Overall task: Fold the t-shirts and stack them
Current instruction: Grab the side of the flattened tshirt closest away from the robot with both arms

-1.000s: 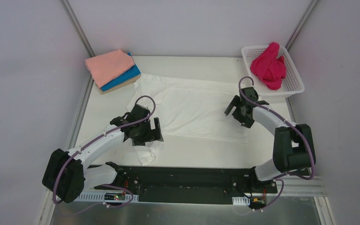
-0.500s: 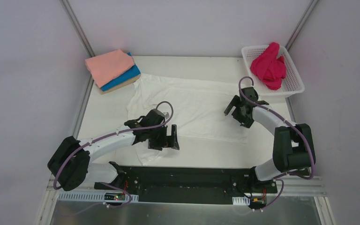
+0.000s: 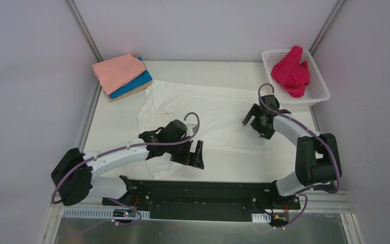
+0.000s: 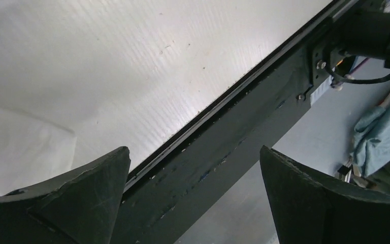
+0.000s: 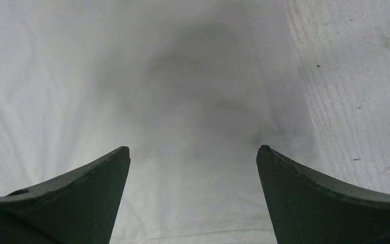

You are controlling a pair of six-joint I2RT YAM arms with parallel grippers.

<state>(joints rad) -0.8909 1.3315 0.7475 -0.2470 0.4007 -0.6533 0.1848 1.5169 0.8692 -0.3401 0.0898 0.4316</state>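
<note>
Left hand (image 3: 198, 154) and right hand (image 3: 251, 121) gape empty.

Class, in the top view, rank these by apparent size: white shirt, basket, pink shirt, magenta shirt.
1. white shirt, spread flat on the table
2. basket
3. pink shirt and magenta shirt: these look about alike, one folded and one bunched, so no ranking between them

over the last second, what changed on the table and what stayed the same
The left gripper swung to its right and toward the near edge of the table, past the hem of the white t-shirt. It is open and carries nothing. The right gripper stayed open over the shirt's right side. The shirt, the pink t-shirt folded on the blue t-shirt, and the magenta t-shirt in the basket did not visibly move.
</note>
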